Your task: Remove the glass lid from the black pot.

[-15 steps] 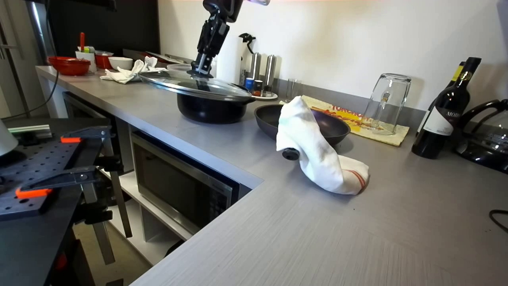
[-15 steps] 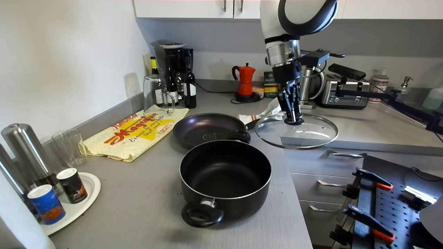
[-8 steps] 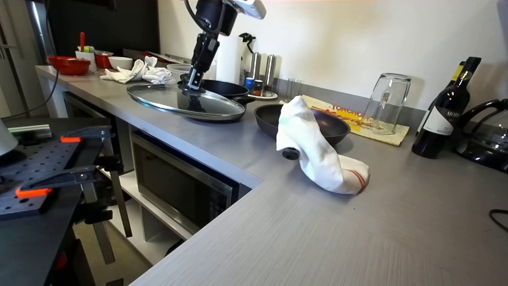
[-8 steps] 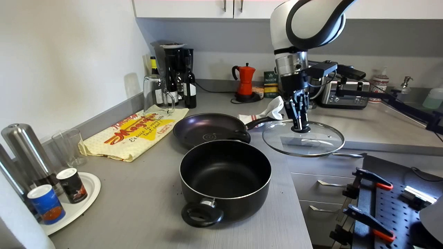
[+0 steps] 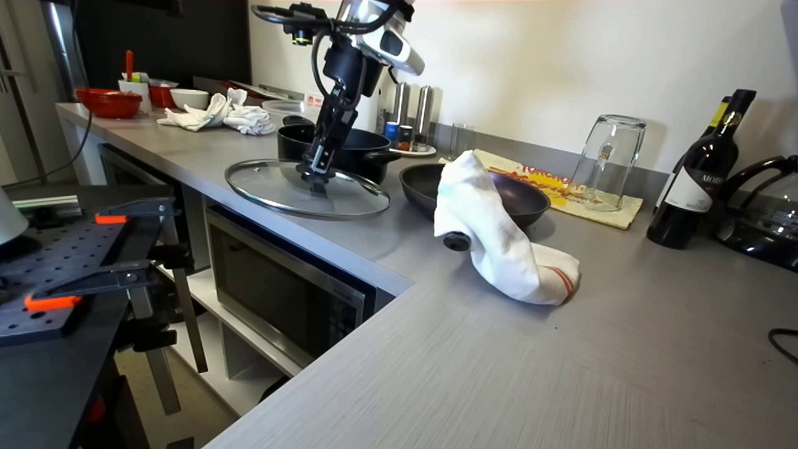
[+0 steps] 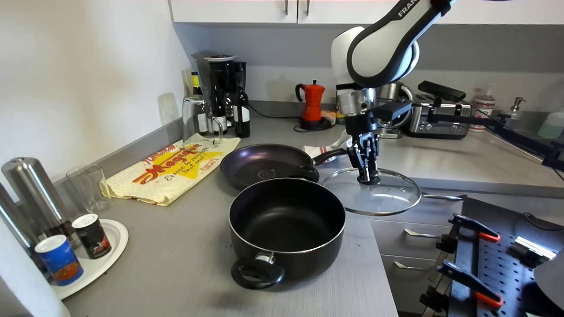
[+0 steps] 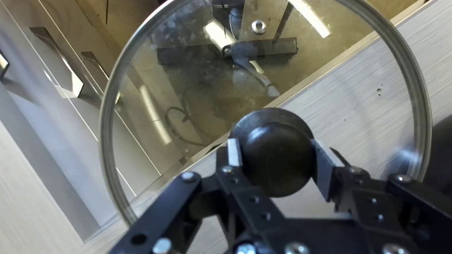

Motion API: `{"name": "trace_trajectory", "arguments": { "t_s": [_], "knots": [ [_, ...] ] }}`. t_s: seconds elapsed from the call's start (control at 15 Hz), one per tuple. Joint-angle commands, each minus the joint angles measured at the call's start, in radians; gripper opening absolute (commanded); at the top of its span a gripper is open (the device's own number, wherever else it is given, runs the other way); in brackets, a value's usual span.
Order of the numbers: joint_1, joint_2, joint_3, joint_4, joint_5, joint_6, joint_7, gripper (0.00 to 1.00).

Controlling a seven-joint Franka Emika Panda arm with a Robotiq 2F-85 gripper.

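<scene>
Our fingers point(image 7: 234, 152) grip the knob point(image 7: 277, 158) of the lid point(image 6: 374, 197), one on each side of it, in the middle of the wrist view. The lid hangs from them, close to level as far as we can judge, and it is off the pot point(image 6: 287, 220). In an exterior view the pot stands uncovered in the lower middle of the frame, with the lid just above and right of its rim; the two outlines meet there, and we cannot tell whether they touch.

What we judge the next move to turn on is how the lid lies to the bench point(image 6: 189, 246). In the wrist view the bench's edge runs slantwise under the lid, from lower left to upper right: we see bench through its lower right part, floor point(image 7: 392, 8) through its upper left. A good share of the lid thus juts past the edge, and going straight down would probably leave it poorly borne. Being round, it has no long axis to line up; its centre counts, and that seems to sit about over the edge. Setting it down calls, we think, for a shift benchward first, minding the pot.
</scene>
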Motion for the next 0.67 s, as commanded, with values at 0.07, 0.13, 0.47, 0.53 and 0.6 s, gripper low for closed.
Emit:
{"name": "trace_trajectory", "arguments": {
  "t_s": [0.07,0.13,0.47,0.53,0.6],
  "knots": [
    [0.007,0.083,0.009,0.087,0.029,-0.007,-0.021,0.25],
    [0.009,0.093,0.013,0.100,0.030,-0.010,-0.021,0.25],
    [0.035,0.117,0.044,0.155,0.025,-0.024,-0.015,0.25],
    [0.042,0.119,0.050,0.164,0.023,-0.023,-0.014,0.25],
    [0.048,0.123,0.057,0.174,0.024,-0.024,-0.015,0.25]
  ]
}}
